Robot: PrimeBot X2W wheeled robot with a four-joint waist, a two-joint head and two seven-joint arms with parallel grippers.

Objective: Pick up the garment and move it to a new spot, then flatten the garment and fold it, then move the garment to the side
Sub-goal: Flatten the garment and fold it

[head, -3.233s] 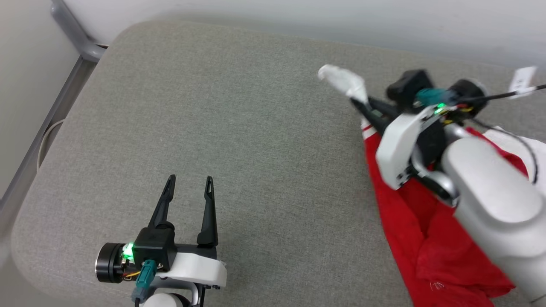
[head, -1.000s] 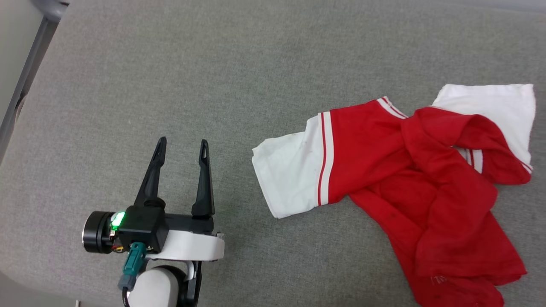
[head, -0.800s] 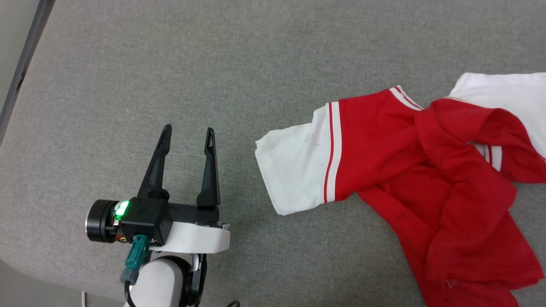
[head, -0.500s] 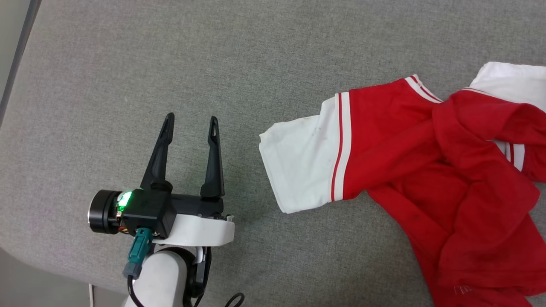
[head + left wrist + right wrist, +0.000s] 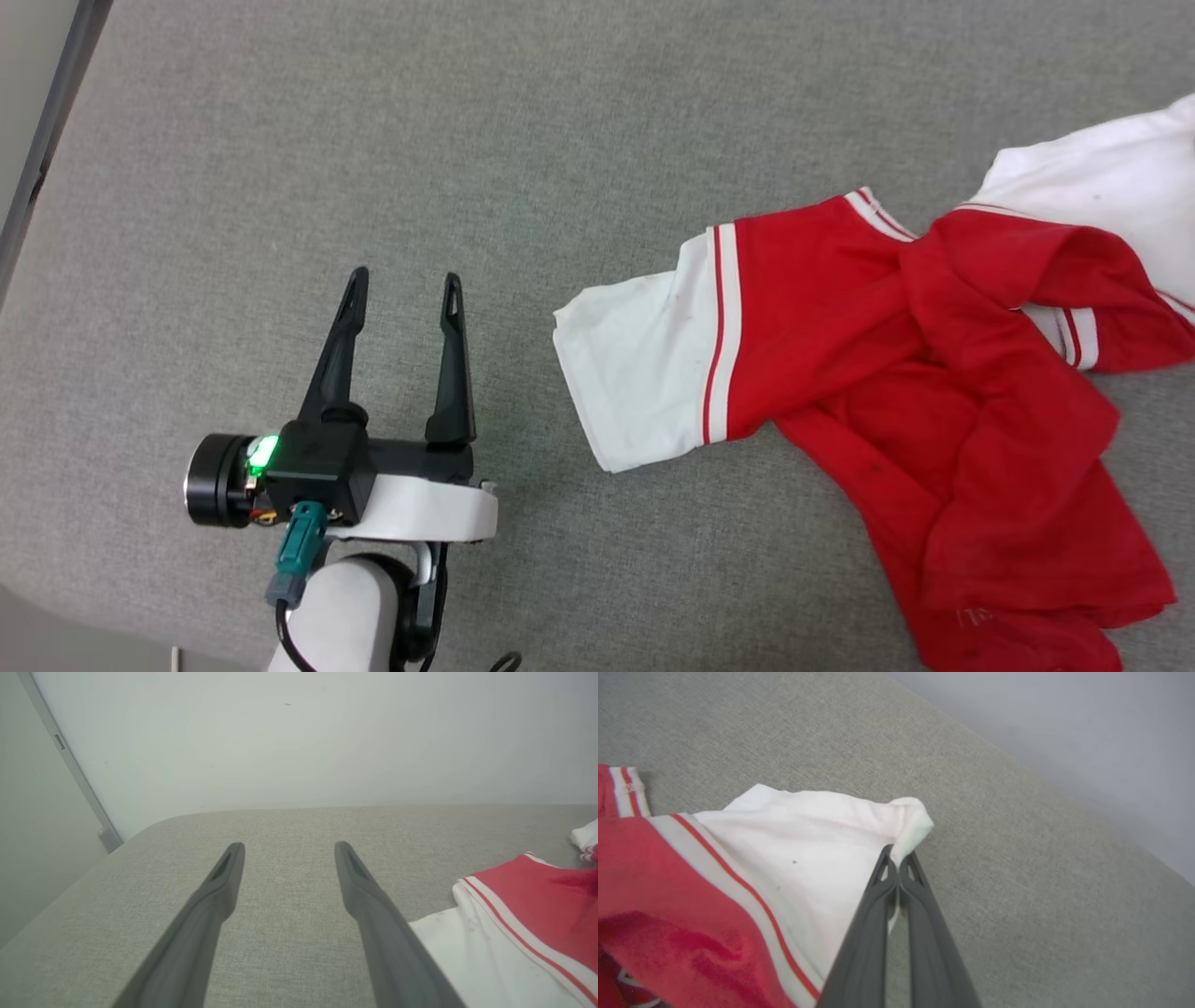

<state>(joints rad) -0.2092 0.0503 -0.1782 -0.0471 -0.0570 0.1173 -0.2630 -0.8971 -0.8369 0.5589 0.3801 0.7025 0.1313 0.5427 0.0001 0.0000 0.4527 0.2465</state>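
"Two sets of jaws on that rig. What had each of them got, starting on your left?"

"My left jaws hung spread wide and empty over the grey fabric tabletop (image 5: 560,140), with nothing between the fingers (image 5: 341,355). To their right lay the garment (image 5: 896,401). Its near white sleeve (image 5: 635,373) was flat on the tabletop, close to my left jaws but not touching them. Further right the red body (image 5: 980,467) was bunched and twisted over itself. At the far right my right jaws were pressed together on the corner of the other white sleeve (image 5: 910,830), with the cloth pinched between the fingertips (image 5: 882,868)."

"Which step was that, then?"

"I judged it the flattening. The shirt was down on the tabletop but crumpled, and nothing was folded yet. The pinched corner looked a little raised, though I could not tell how far."

"And the next move?"

"As I read it, my right jaws needed to draw that sleeve outward and away from the body so the twist could open. My left jaws needed to cross over, take the near sleeve or the hem, and pull against them. Soft cloth drags and bunches, so the pull wanted to be low and slow. I had only a small bite of fabric, which I thought could slip."
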